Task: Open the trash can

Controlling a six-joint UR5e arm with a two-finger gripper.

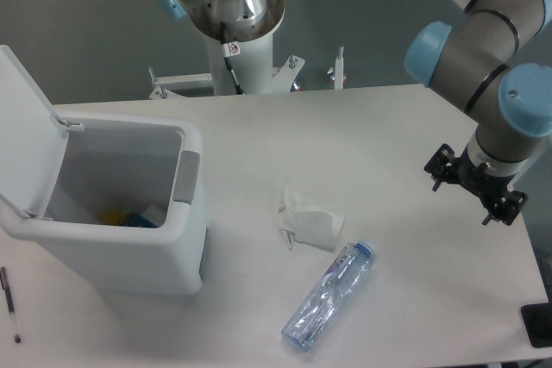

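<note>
Camera view is showing the trash can (112, 213) sitting near the left edge of the table (371, 127), with its lid (24, 131) standing up and open. Some small things are lying at the bottom inside it. The hand (475, 187) is hanging over the right edge of the table, holding nothing, with its fingers looking spread apart. A crumpled paper (308, 219) and a bottle (329, 296) are lying near the middle of the table. A pen (9, 302) is lying by the front left corner.
</note>
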